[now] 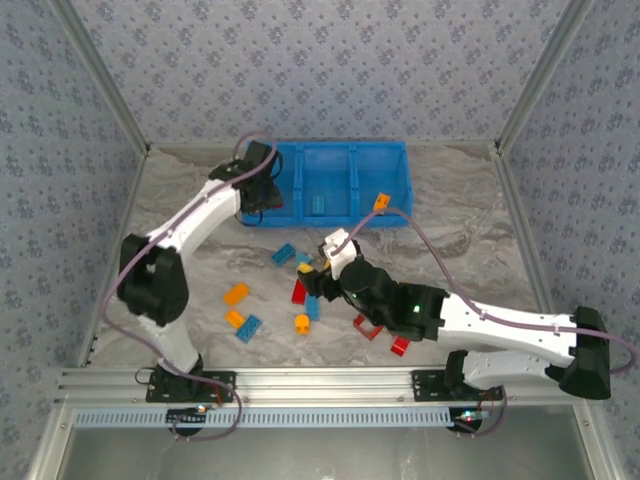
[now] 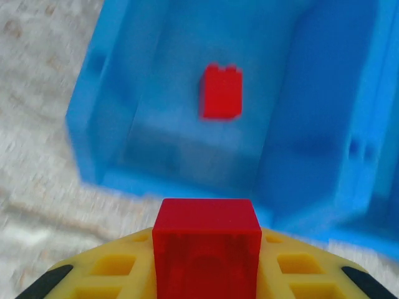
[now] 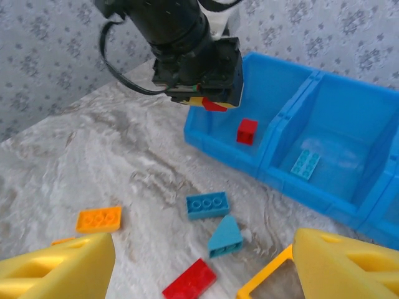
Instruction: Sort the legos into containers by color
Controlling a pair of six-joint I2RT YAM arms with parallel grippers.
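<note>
**Far-left drop, crowded pile:** My left end effector hangs over the left compartment of the blue tray at the far side of the desk, pinched tight on a red brick. A second red brick lies on that compartment's floor.

The held brick looks close to the compartment's wall. Letting go here could clip the rim and send the brick bouncing out onto the desk, or over the divider toward the light blue plate in the middle compartment. It could also cling to one pad and drop crooked.

My right end effector is spread wide and empty above the loose pile near the middle of the desk. Beneath it a blue wedge, a blue block, a flat red piece and a yellow frame crowd close together. Closing there risks catching two colours at once or shoving neighbours aside.
</note>
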